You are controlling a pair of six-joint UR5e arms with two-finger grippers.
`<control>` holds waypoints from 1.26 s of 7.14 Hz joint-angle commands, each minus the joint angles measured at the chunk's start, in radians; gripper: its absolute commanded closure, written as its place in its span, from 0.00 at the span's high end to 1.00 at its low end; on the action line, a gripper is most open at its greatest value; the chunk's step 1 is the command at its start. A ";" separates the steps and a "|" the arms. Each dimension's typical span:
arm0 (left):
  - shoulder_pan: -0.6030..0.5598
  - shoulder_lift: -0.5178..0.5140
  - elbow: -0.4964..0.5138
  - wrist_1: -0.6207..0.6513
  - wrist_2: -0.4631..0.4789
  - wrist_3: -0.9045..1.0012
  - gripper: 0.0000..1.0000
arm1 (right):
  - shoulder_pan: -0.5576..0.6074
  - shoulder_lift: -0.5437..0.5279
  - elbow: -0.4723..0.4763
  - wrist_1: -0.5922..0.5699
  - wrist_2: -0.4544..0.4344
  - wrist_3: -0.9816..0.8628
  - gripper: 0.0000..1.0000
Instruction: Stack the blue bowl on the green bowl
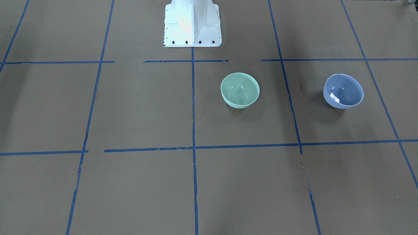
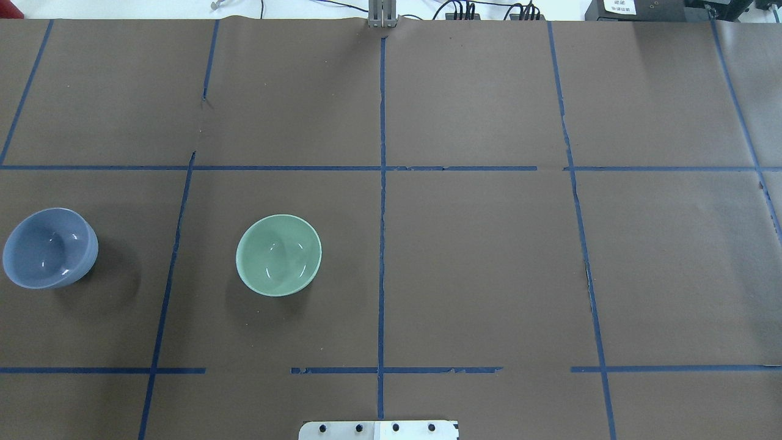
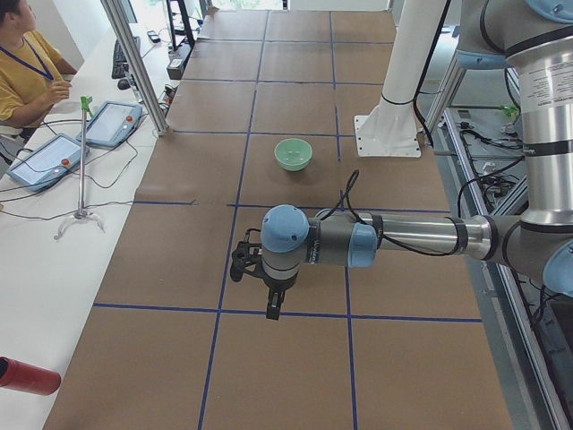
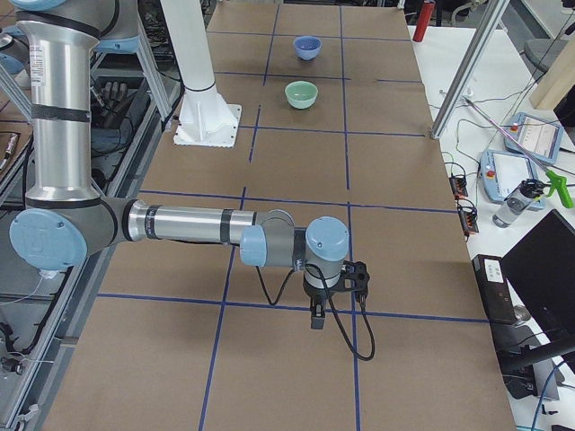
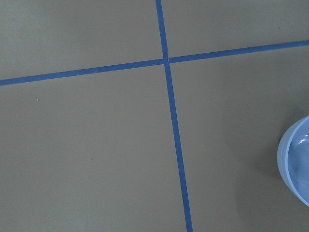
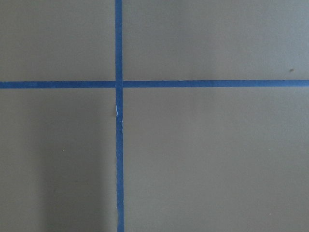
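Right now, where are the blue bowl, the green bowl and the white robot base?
blue bowl (image 2: 49, 247): overhead exterior view, middle of its inside.
green bowl (image 2: 278, 255): overhead exterior view, middle of its inside.
white robot base (image 1: 192, 29): exterior front-facing view, on its lower column.

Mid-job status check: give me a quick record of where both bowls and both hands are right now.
blue bowl: upright, empty, on the table at the robot's far left
green bowl: upright, empty, just left of the centre tape line, apart from the blue bowl
stack: not yet done
left hand: above the table, holds neither bowl; open or shut cannot be told
right hand: above the table on the robot's right, far from both bowls; open or shut cannot be told
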State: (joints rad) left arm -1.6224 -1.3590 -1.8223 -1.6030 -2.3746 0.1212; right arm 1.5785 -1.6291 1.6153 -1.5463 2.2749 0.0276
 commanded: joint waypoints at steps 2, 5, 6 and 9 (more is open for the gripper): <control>0.009 -0.008 -0.008 -0.069 -0.003 0.000 1.00 | 0.000 0.000 0.000 -0.001 0.000 0.000 1.00; 0.158 -0.009 0.009 -0.233 -0.082 -0.117 1.00 | 0.000 0.000 0.000 0.000 0.000 0.000 1.00; 0.271 -0.009 0.021 -0.336 -0.052 -0.276 1.00 | 0.000 0.000 0.000 -0.001 0.000 0.000 1.00; 0.500 -0.003 0.116 -0.683 0.166 -0.711 1.00 | 0.000 0.000 0.000 0.000 0.000 0.000 1.00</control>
State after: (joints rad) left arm -1.2105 -1.3632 -1.7429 -2.1677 -2.2910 -0.4303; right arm 1.5785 -1.6291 1.6153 -1.5464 2.2756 0.0276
